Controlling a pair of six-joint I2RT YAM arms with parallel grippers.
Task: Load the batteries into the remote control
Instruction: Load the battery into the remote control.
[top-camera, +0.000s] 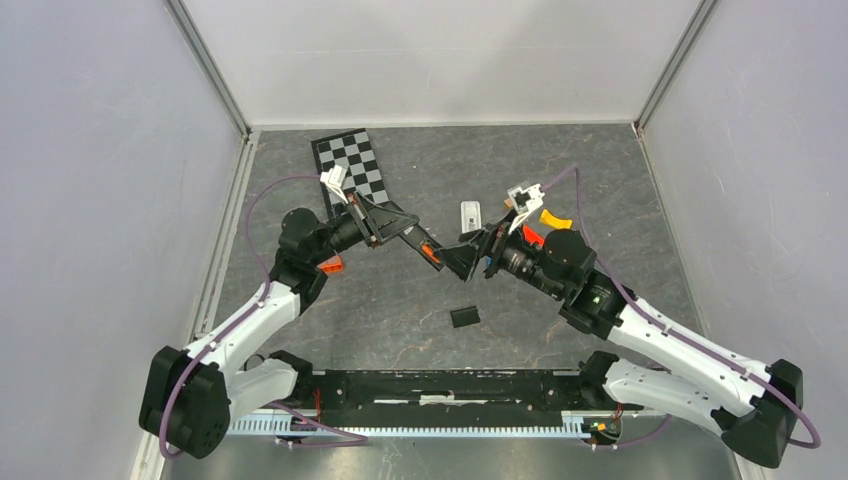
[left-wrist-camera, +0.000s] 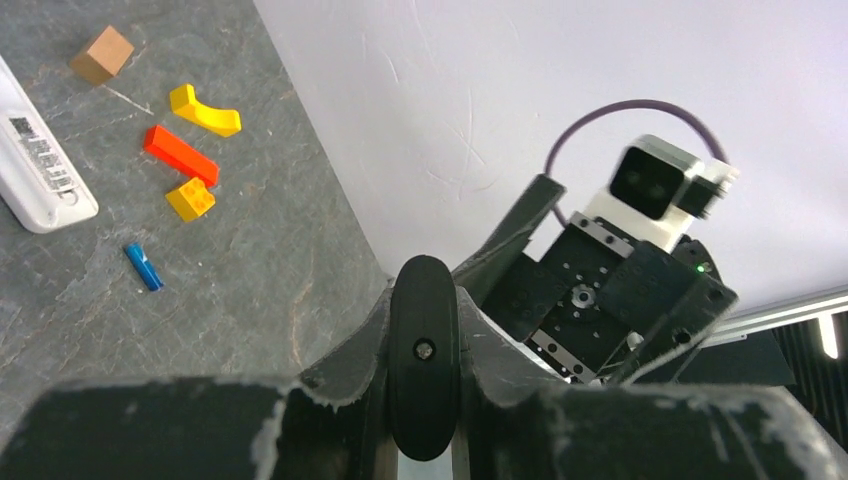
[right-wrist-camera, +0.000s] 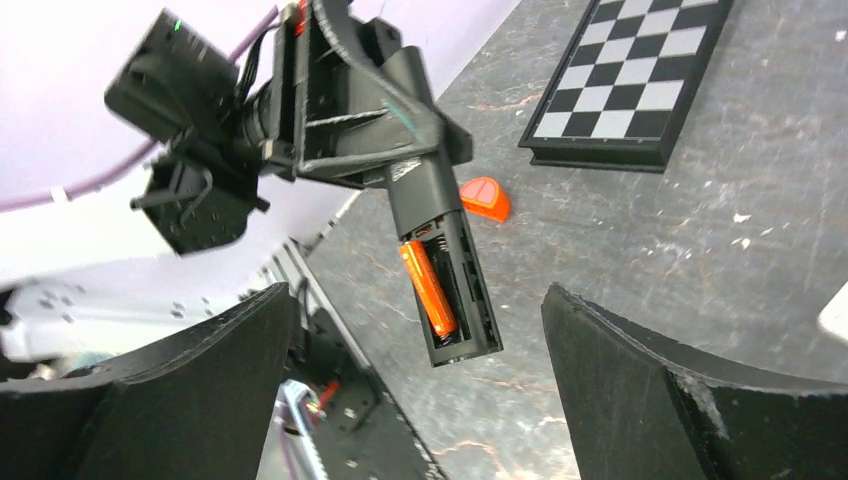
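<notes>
My left gripper (top-camera: 400, 232) is shut on a black remote (top-camera: 425, 247) and holds it above the table with the open battery bay facing my right gripper. In the right wrist view the remote (right-wrist-camera: 440, 250) has an orange battery (right-wrist-camera: 428, 290) seated in one slot; the slot beside it is empty. My right gripper (right-wrist-camera: 418, 305) is open and empty, its fingers (right-wrist-camera: 690, 400) spread on either side of the remote's end without touching it. In the left wrist view my left gripper (left-wrist-camera: 425, 300) clamps the remote's end (left-wrist-camera: 425, 370). A blue battery (left-wrist-camera: 144, 267) lies on the table. No gold-brass battery shows.
A black battery cover (top-camera: 464, 317) lies in front of the arms. A white remote (top-camera: 471, 215) lies behind the grippers, with red (left-wrist-camera: 180, 155), yellow (left-wrist-camera: 205, 110) and brown (left-wrist-camera: 102, 54) blocks near it. A checkerboard (top-camera: 350, 170) lies at the back left, with an orange piece (right-wrist-camera: 485, 197) close by.
</notes>
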